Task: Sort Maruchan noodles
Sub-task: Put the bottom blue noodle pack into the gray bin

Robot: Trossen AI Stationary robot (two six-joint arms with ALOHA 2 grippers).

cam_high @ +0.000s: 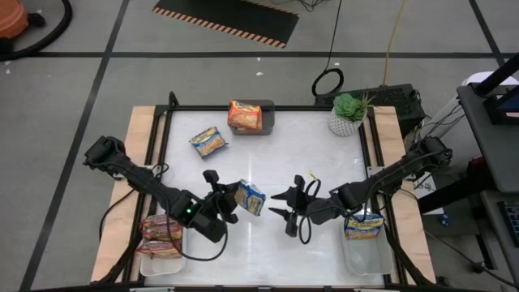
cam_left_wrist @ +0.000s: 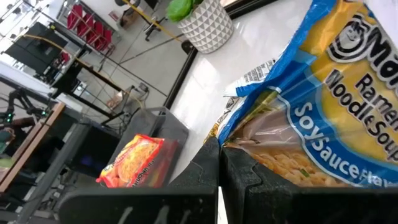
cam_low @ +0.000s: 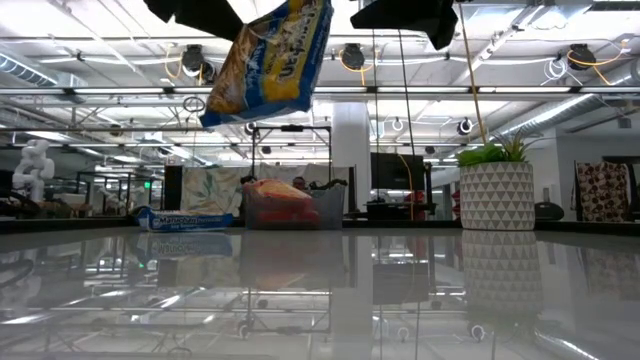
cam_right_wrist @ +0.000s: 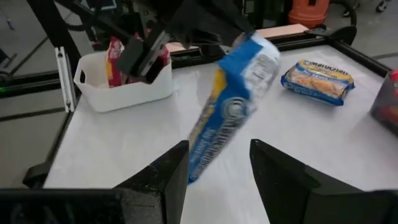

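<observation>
High view: left gripper point(cam_high: 229, 203) clenched on blue-and-yellow packet point(cam_high: 250, 197) mid-surface point(cam_high: 284, 162); right gripper point(cam_high: 290, 212) spread apart, empty, just beside. Second blue packet point(cam_high: 209, 142) flat, orange packet point(cam_high: 244, 115) in grey bin point(cam_high: 268, 116).

Low view: held packet point(cam_low: 268, 62) aloft, tilted.

Right wrist view: red packets point(cam_right_wrist: 115, 56) in white tray point(cam_right_wrist: 124, 84).

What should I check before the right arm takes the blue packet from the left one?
1. Left tool shut on the blue-and-yellow packet: ok.
2. Packet lifted clear of the table: ok.
3. Right tool open, packet's lower end between its fingers: not yet.
4. Right white tray has room, one blue packet inside: ok.
5. Second blue packet lies apart from the handover: ok.
6. Grip firmness: cannot tell.
</observation>
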